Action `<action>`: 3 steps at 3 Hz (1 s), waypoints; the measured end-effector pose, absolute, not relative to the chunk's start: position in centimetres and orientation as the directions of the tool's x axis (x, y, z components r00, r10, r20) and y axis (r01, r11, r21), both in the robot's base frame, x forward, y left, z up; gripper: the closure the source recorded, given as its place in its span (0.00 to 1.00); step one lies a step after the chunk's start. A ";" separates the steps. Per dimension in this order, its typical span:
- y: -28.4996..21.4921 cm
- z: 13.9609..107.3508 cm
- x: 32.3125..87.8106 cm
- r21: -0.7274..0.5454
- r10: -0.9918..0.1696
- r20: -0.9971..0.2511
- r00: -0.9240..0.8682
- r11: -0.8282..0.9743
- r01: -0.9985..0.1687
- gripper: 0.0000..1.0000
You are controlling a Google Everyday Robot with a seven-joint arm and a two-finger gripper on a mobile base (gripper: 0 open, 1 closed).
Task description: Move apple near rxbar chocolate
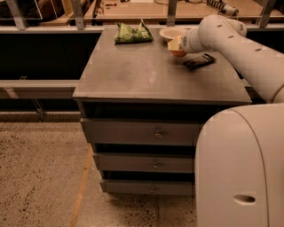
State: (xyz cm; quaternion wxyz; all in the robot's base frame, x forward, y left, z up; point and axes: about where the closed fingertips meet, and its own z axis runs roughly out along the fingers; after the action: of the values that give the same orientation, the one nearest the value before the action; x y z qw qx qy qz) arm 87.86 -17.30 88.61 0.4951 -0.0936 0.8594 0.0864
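Note:
The red-orange apple [179, 52] shows just under my gripper [175, 45], at the back right of the grey cabinet top [146, 75]. The gripper is opening to let go of the apple low over the surface, just in front of the cream bowl [168, 32]. The rxbar chocolate [199, 61], a dark flat bar, lies on the top a short way to the right of the apple and nearer to me, not touching it. My white arm [235, 42] reaches in from the right, above the bar.
A green wrinkly snack bag [133, 33] lies at the back left of the top. The cabinet has drawers [155, 133] below. A rail and a wooden bench [133, 9] run behind. My white base [239, 168] fills the lower right.

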 end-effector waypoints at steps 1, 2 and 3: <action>-17.3 87.0 88.9 0.074 -0.061 -0.858 -0.511 0.968 -0.240 0.15; -17.3 86.3 89.6 0.069 -0.063 -0.854 -0.517 0.970 -0.232 0.00; -17.9 87.6 89.5 0.037 -0.073 -0.863 -0.499 0.978 -0.207 0.00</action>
State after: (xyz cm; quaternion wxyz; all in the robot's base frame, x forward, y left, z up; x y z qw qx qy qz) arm 89.46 -17.94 87.63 0.4937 -0.0810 0.8632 0.0678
